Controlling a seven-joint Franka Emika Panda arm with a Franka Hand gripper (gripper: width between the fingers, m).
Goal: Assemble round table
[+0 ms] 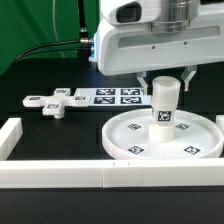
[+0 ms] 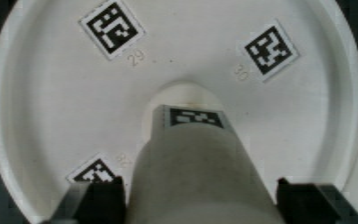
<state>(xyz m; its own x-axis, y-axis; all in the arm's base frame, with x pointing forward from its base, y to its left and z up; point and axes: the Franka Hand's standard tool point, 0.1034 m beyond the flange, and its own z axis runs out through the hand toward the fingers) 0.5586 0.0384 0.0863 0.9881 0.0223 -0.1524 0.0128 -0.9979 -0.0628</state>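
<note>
Leg-seating step: fingers [image 2: 98, 205] clamped on thick short white plastic cylinder [image 1: 164, 104], upright over centre hub of large white rimmed plastic disc [image 1: 120, 141] (seating unclear). At disc's 9 o'clock, apart, flat white cross-shaped piece [image 1: 55, 103] lies on black surface [image 1: 45, 125]. Next, likely: twist cylinder home, kept vertical.

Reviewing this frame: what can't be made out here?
Disc centre: covered by the upright cylinder, both views.
Disc rim: partly cut off by the frame edges, wrist view.
Whether the jaws of the gripper press the cylinder: fingers cut by the frame edge in the wrist view, too small in the exterior view.
Cross-shaped piece tags: too small to read, exterior view.
</note>
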